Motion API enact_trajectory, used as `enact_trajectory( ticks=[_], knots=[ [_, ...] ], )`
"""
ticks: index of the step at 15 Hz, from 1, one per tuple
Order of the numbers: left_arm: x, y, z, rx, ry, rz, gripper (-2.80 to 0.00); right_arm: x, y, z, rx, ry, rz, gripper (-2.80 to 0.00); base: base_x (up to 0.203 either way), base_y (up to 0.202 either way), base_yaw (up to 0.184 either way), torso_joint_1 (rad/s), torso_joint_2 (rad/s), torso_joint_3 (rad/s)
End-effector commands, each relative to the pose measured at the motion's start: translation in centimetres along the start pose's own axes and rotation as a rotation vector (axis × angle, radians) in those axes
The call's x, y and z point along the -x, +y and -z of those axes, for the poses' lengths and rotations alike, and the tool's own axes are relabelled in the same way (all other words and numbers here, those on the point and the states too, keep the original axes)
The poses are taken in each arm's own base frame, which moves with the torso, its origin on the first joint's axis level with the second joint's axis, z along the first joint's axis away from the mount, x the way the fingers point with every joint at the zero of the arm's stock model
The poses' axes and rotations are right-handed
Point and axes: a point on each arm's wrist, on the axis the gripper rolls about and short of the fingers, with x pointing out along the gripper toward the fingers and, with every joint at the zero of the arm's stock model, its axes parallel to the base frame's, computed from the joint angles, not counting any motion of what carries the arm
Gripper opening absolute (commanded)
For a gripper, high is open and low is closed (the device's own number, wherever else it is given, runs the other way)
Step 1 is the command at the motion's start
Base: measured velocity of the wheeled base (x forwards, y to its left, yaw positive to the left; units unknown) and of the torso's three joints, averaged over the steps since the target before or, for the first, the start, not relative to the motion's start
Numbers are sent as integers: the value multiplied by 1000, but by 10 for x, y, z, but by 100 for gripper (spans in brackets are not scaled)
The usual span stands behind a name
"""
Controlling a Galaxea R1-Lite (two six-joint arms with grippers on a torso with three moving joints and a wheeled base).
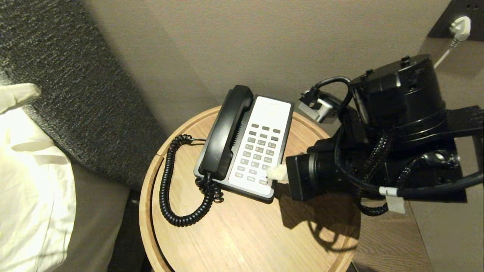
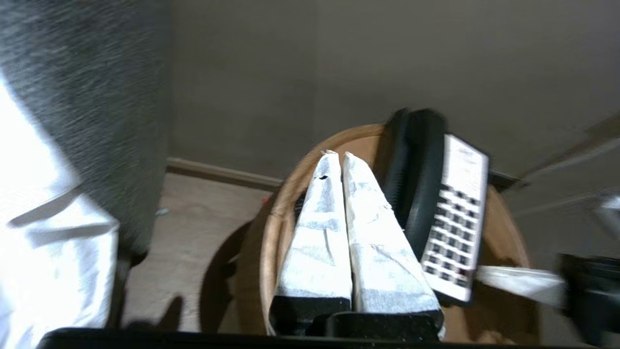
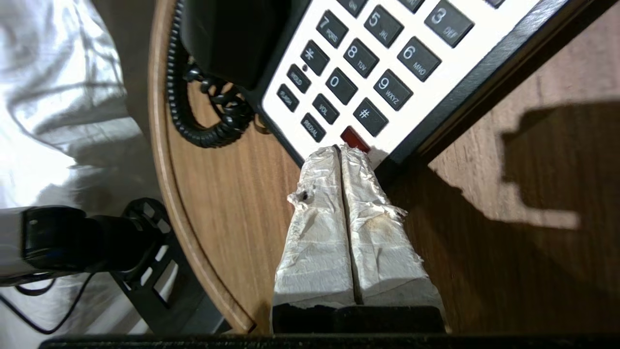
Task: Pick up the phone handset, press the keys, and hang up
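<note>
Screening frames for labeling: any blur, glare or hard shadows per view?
Head view: sharp; right gripper throws a hard shadow across the table. Left wrist view: motion-smeared, phone base keys unreadable, bedding blown out. Right wrist view: keys crisp, bedding glary.

Round wooden table [image 1: 242, 241] bearing phone [image 1: 261, 151]

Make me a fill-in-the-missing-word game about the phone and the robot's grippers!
1. The phone handset rests on the phone ____.
2. The right gripper has its fingers ____, tips at the red key.
3. The coiled cord lies on the round ____ table.

Missing words: base; shut; wooden
</note>
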Motion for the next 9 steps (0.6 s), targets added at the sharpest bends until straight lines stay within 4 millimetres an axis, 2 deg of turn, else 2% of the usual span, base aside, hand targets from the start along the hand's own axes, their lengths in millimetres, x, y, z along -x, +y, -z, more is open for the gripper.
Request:
enact_trajectory(
  ticks=[1, 5, 9],
  knots=[
    [8, 10, 8, 3, -8, -61, -280, 19, 2, -6, -4, -48, -20, -280, 0, 0, 0, 0, 0, 0],
    [36, 38, 35, 8, -60, -272, -280, 34, 3, -10, -5, -93, -24, -280, 0, 0, 0, 0, 0, 0],
    [79, 62, 92, 45, -112, -441, -280, 45, 4, -14, -8, -126, -32, -280, 0, 0, 0, 0, 0, 0]
  ],
)
